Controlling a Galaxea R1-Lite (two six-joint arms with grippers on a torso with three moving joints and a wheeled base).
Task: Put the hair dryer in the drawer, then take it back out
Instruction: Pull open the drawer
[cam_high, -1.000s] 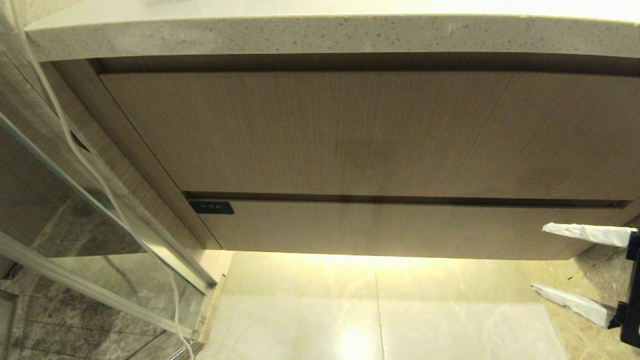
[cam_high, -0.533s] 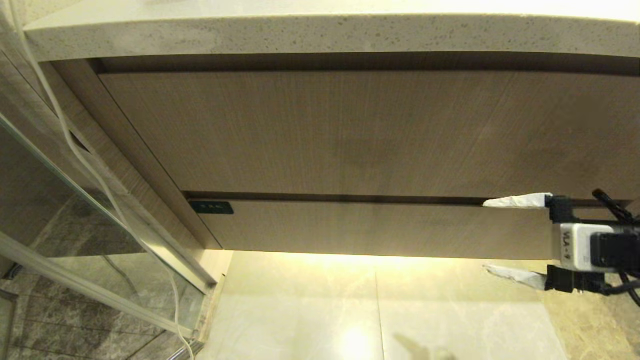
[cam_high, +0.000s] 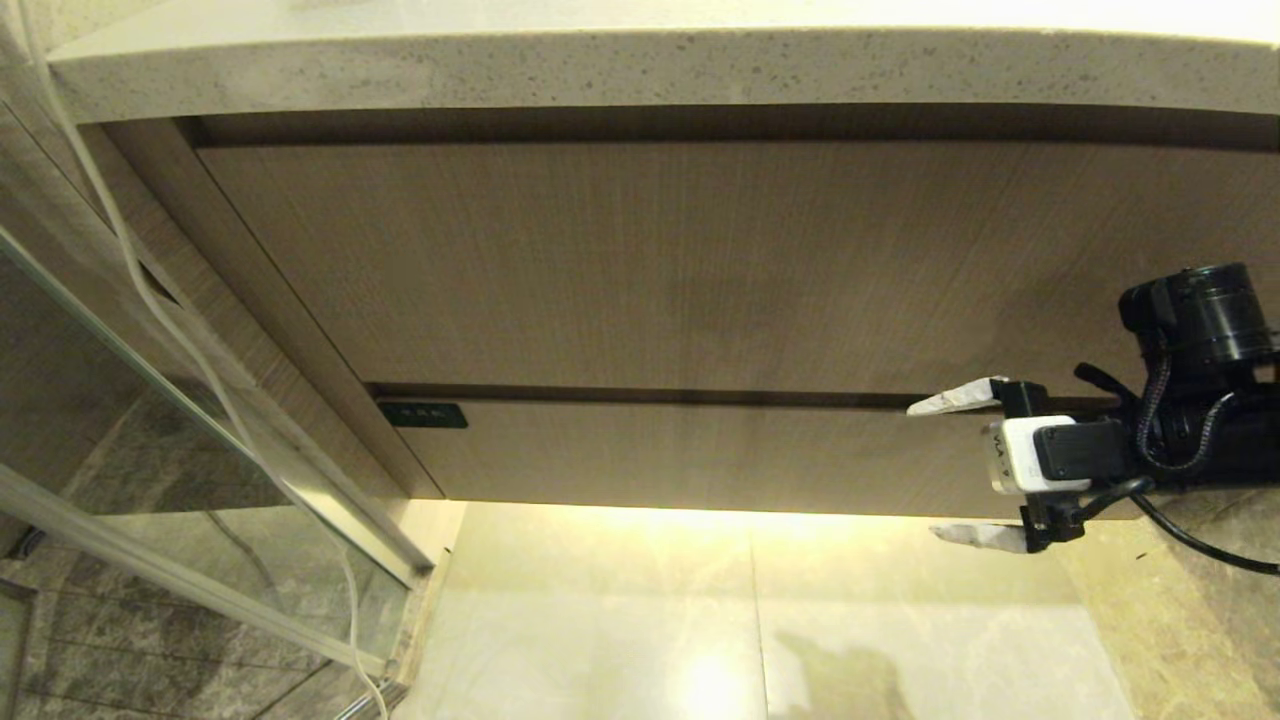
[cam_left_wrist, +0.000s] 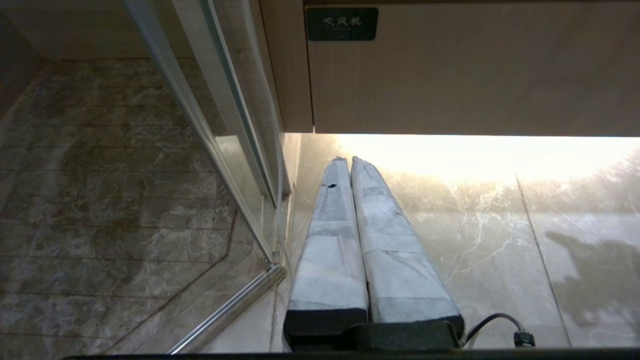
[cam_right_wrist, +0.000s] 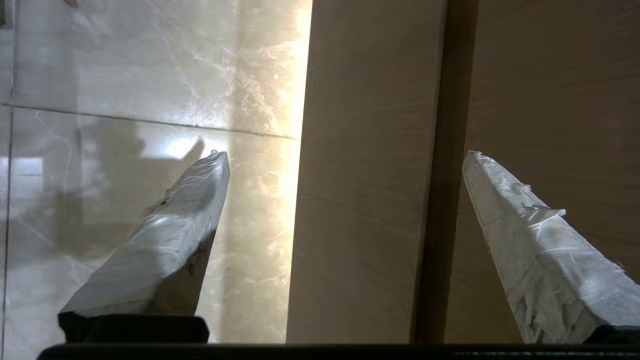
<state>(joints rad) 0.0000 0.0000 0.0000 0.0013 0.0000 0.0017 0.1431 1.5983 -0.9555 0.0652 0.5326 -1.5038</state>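
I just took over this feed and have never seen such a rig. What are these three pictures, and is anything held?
The head view looks down at a vanity: a stone counter, a tall wood panel and the closed drawer with its black label. The right gripper reaches in at the drawer's right end, jaws spread wide across its front, holding nothing. Its wrist view shows the same. The other wrist view shows the left gripper, jaws shut and empty, over the floor. No hair dryer is visible.

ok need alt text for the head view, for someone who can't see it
The right tool, open, reaches in from the right with its fingertips straddling the closed drawer front. A taller wood-grain panel and speckled stone countertop sit above; a glass door stands left.
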